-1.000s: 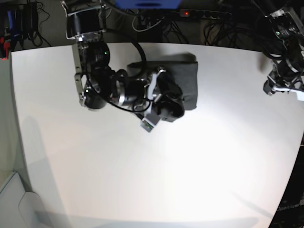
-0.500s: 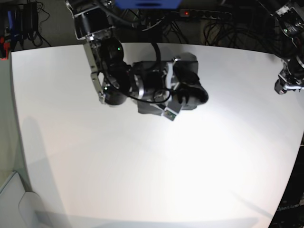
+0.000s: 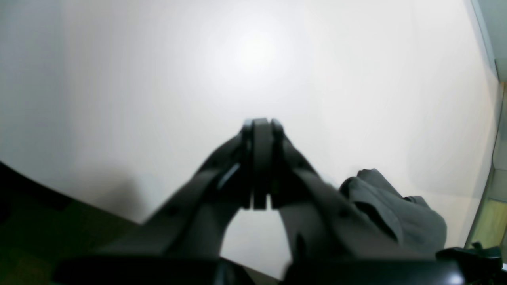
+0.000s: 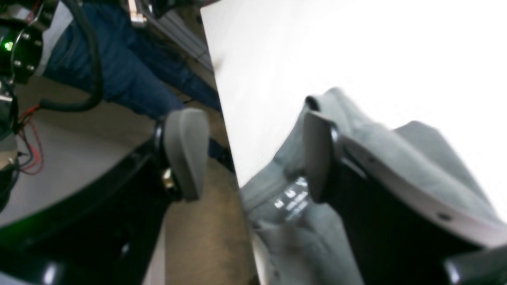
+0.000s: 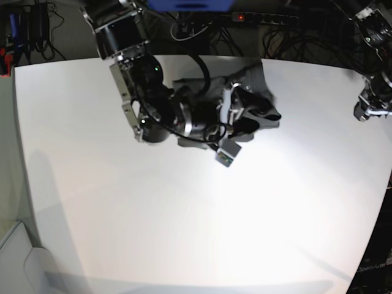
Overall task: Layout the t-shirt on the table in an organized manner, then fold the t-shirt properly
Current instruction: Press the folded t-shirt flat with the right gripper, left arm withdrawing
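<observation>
Now right gripper [image 4: 253,154] jaws spread wide over t-shirt [image 5: 254,101], bundle shifted toward table [image 5: 184,233] far edge; left gripper [image 3: 259,126] closed, empty. Shirt released; cloth still looks crumpled.

Right arm [image 5: 165,110] lies across the t-shirt [image 5: 254,79] in the base view, so most of the cloth is hidden; fold state cannot be read. Right wrist view is motion-blurred: the small white label [image 4: 293,200] on the t-shirt is illegible, and whether either finger pad [image 4: 186,152] touches cloth cannot be told. Left wrist view is soft; the t-shirt is partly hidden behind the left gripper [image 3: 260,124]. Left arm [image 5: 373,101] is cut off by the base view's right edge.
</observation>
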